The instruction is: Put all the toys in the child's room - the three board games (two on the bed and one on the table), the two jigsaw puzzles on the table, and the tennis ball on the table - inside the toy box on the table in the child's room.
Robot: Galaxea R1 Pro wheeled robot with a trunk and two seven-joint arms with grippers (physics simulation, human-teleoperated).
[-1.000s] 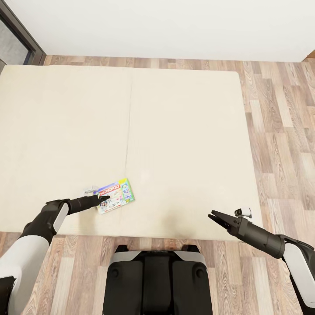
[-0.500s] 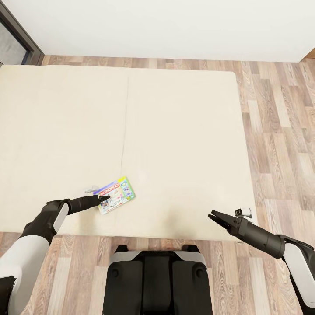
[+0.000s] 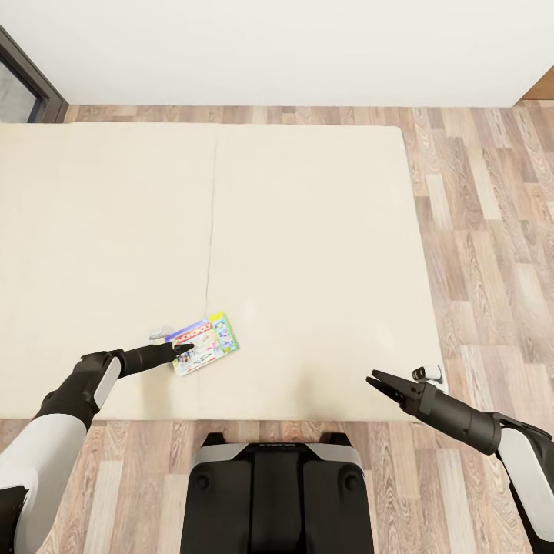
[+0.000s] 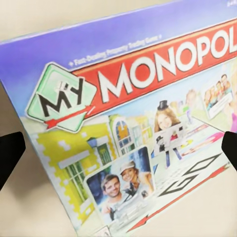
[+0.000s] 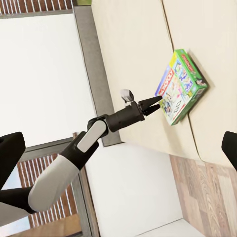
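Observation:
One board game [image 3: 206, 342], a thin box with a red MONOPOLY band and green sides, lies near the front edge of the beige bed [image 3: 308, 231]. My left gripper [image 3: 185, 351] is at the box's left end. The left wrist view looks onto the printed face of the board game [image 4: 148, 98], and the dark fingertips [image 4: 10, 155] stand far apart, so this gripper is open. In the right wrist view the left gripper [image 5: 157, 104] touches the edge of the board game [image 5: 181, 86]. My right gripper [image 3: 375, 382] hangs open and empty over the bed's front right corner. The table and toy box are out of view.
Wood floor [image 3: 492, 231] runs along the bed's right side and behind it, up to a white wall [image 3: 308, 46]. A dark door frame [image 3: 31, 85] stands at the back left. My base [image 3: 277, 492] is right against the bed's front edge.
The whole view has shifted, and the bed now lies further left in the picture. The box has stayed at my left gripper's tips and now sits slightly further right of the mattress seam.

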